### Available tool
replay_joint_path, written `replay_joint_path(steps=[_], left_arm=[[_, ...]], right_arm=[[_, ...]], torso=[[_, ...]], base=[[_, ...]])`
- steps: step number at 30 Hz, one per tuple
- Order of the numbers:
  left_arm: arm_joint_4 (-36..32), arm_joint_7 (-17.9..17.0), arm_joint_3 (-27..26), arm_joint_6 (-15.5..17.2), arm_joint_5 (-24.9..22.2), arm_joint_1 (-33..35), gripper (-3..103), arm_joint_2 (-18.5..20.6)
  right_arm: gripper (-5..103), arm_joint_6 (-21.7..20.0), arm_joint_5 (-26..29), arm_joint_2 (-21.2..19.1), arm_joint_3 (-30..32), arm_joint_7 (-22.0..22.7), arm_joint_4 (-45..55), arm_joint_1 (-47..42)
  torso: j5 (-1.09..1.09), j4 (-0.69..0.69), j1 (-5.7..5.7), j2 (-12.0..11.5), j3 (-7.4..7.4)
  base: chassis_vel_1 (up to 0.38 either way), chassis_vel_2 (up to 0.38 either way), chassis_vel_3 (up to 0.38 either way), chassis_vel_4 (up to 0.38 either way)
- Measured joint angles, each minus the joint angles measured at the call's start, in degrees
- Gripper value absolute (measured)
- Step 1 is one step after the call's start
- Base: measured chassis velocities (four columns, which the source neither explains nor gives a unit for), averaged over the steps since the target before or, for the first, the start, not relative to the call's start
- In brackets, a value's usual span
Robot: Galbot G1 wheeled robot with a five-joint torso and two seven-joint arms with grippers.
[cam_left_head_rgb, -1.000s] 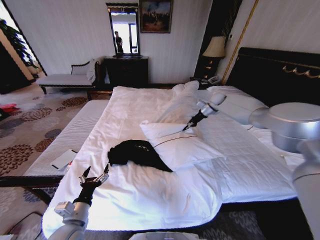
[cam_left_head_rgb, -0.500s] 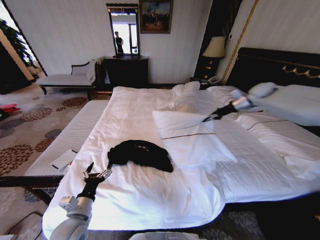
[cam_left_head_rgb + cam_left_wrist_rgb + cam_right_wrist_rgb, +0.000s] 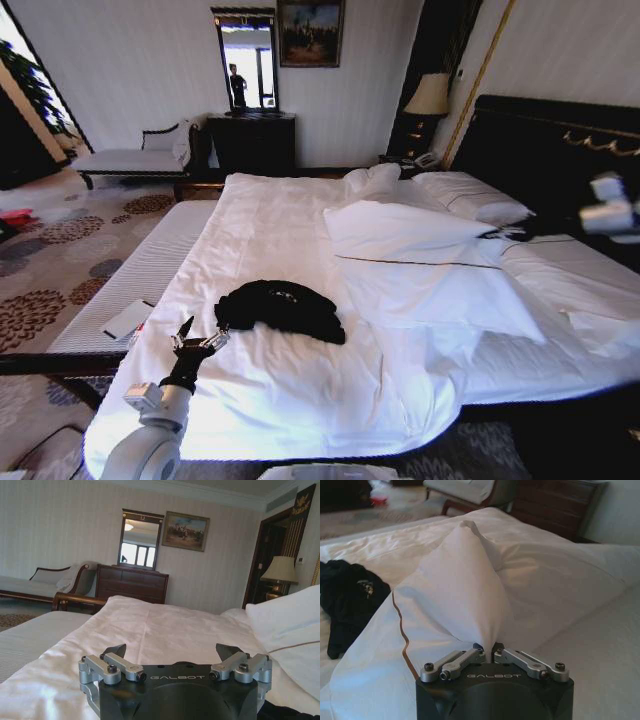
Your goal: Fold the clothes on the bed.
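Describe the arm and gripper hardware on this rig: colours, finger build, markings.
The left gripper and the right gripper each have a black body with white GALBOT lettering, silver metal finger linkages with dark screws, and dark fingertips. In the head view the left arm is light grey with a black wrist section.

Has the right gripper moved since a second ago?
Yes. The right gripper, shut on the pillow, has pulled it toward the robot's right, nearer the headboard.
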Motion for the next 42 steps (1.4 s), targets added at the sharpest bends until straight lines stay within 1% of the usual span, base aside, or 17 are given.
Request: replay_joint_path(steps=[3, 4, 6, 8, 14, 18, 20, 24, 27, 29, 31, 33, 34, 35, 38, 40, 42], left_arm=[[-0.05, -0.02, 0.04, 0.00, 0.02, 0.08, 100, 0.20], [-0.05, -0.02, 0.04, 0.00, 0.02, 0.08, 100, 0.20], [-0.05, -0.02, 0.24, 0.00, 0.10, -0.02, 100, 0.29], [-0.05, -0.31, 0.84, 0.21, 0.23, -0.73, 100, 0.36], [-0.13, -0.61, 1.03, 0.51, 0.27, -1.33, 100, 0.41], [-0.22, -0.64, 0.27, 0.50, 0.15, -1.21, 100, 0.57], [-0.04, -0.65, 0.24, 0.44, 0.22, -1.19, 100, 0.58], [0.24, -0.74, 0.76, 0.43, 0.73, -1.44, 100, 0.49], [0.26, -0.91, 1.09, 0.56, 0.98, -1.84, 100, 0.50], [0.27, -0.94, 1.10, 0.58, 0.98, -1.93, 100, 0.50], [0.77, -1.07, 1.38, 0.62, 0.99, -2.37, 100, 0.51], [1.06, -1.11, 1.83, 0.63, 1.03, -2.67, 100, 0.48], [1.06, -1.11, 1.83, 0.63, 1.03, -2.67, 100, 0.48], [1.16, -1.11, 2.02, 0.63, 1.08, -2.79, 100, 0.46], [1.38, -1.12, 2.62, 0.66, 1.23, -3.15, 100, 0.39], [1.40, -1.11, 2.68, 0.66, 1.24, -3.16, 100, 0.41], [1.59, -1.06, 2.76, 0.66, 1.23, -3.09, 100, 0.55]], right_arm=[[2, -0.27, -1.56, 5.80, 1.28, -0.01, 0.36, 0.94], [2, -0.27, -1.56, 5.80, 1.28, -0.01, 0.36, 0.94], [2, -0.31, -2.07, 7.52, 2.03, -0.04, 0.17, 1.02], [2, -0.38, -2.66, 10.15, 3.90, -0.20, -0.28, 1.02], [2, 0.11, -3.52, 12.02, 5.42, -1.03, -2.67, 0.70], [2, 2.09, -5.10, 12.92, 6.25, -1.40, -7.31, 0.57], [2, 3.11, -5.84, 14.00, 6.81, -1.04, -9.57, 0.33], [2, 3.75, -5.88, 15.91, 8.32, 0.39, -11.38, -0.04], [2, 4.36, -6.15, 18.70, 11.64, 1.99, -13.07, -0.97], [2, 4.45, -6.49, 19.22, 12.41, 2.11, -13.13, -1.26], [2, 4.84, -8.74, 21.72, 16.96, 2.10, -13.13, -3.44], [2, 5.04, -9.29, 23.58, 21.23, 2.13, -12.76, -6.59], [2, 5.04, -9.29, 23.58, 21.23, 2.13, -12.76, -6.59], [2, 5.15, -9.41, 24.31, 22.73, 2.18, -12.64, -7.87], [2, 6.62, -10.44, 28.88, 28.40, 2.34, -12.36, -13.21], [2, 6.96, -10.58, 29.64, 29.10, 2.41, -12.45, -14.05], [2, 8.27, -11.00, 32.83, 30.61, 2.70, -13.22, -15.67]], torso=[[0.01, -0.02, 0.00, 0.00, 0.00], [0.01, -0.02, 0.00, 0.00, 0.00], [0.00, -0.02, 0.00, 0.00, 0.00], [-0.02, 0.00, 0.00, 0.00, 0.01], [-0.03, 0.01, 0.01, 0.00, 0.01], [-0.03, 0.01, 0.01, 0.00, 0.01], [-0.03, -0.01, 0.01, 0.00, 0.01], [-0.03, 0.00, 0.00, 0.00, 0.01], [-0.03, -0.01, 0.01, 0.00, 0.01], [-0.03, -0.02, 0.01, 0.00, 0.01], [-0.02, 0.01, 0.01, 0.00, 0.01], [-0.04, 0.02, 0.01, 0.00, 0.01], [-0.04, 0.02, 0.01, 0.00, 0.01], [-0.04, 0.01, 0.01, 0.00, 0.01], [-0.03, -0.01, 0.01, -0.01, 0.01], [-0.03, -0.01, 0.01, 0.00, 0.01], [-0.04, -0.03, 0.00, 0.00, 0.00]], base=[[0.000, 0.000, 0.000, 0.000], [0.000, 0.000, 0.000, 0.000], [0.000, 0.000, 0.000, 0.000], [0.000, 0.000, 0.000, 0.000], [0.000, 0.000, 0.000, 0.000], [0.000, 0.000, 0.000, 0.000], [0.000, 0.000, 0.000, 0.000], [0.000, 0.000, 0.000, 0.000], [0.000, 0.000, 0.000, 0.000], [0.000, 0.000, 0.000, 0.000], [0.000, 0.000, 0.000, 0.000], [0.000, 0.000, 0.000, 0.000], [0.000, 0.000, 0.000, 0.000], [0.000, 0.000, 0.000, 0.000], [0.000, 0.000, 0.000, 0.000], [0.000, 0.000, 0.000, 0.000], [0.000, 0.000, 0.000, 0.000]])
